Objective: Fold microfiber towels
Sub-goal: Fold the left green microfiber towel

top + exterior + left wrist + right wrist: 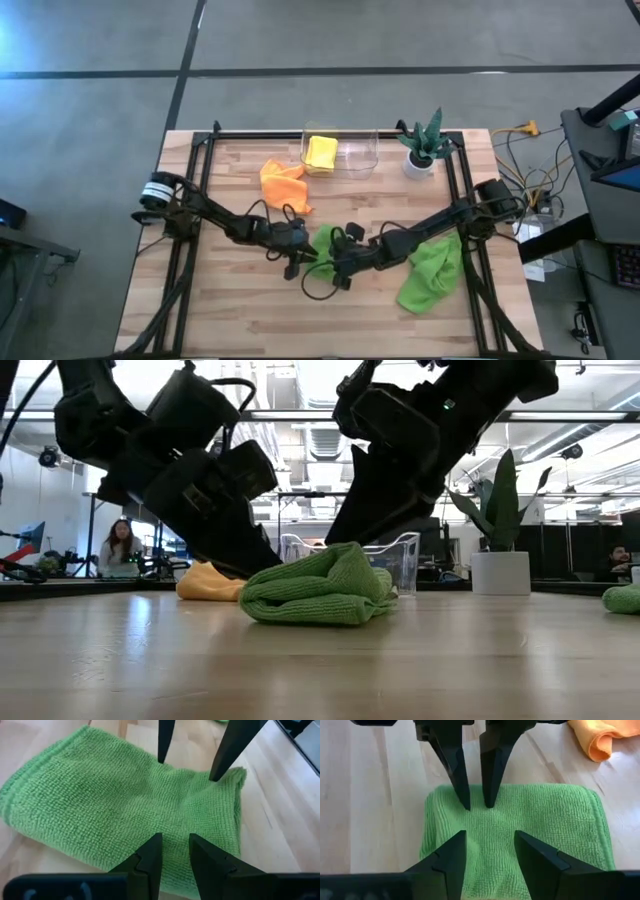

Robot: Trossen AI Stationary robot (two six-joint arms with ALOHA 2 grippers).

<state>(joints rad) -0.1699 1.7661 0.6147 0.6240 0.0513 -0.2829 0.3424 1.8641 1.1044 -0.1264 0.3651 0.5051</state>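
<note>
The wrist views are showing what the high view hides: the left gripper (173, 851), fingers narrowly apart, and the right gripper (490, 851), fingers spread, are pressing tips onto the folded green towel (520, 830) mid-bench, neither pinching it. The yellow towel (321, 152) is lying inside the clear bin (362, 152); orange towel (282, 184) and second green towel (431, 270) are lying on the bench (220, 310).

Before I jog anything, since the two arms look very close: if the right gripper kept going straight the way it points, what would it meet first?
Likely the folded green towel under its tips, then the left gripper facing it just beyond. The right gripper stands open over the cloth; depth is hard to judge.
</note>
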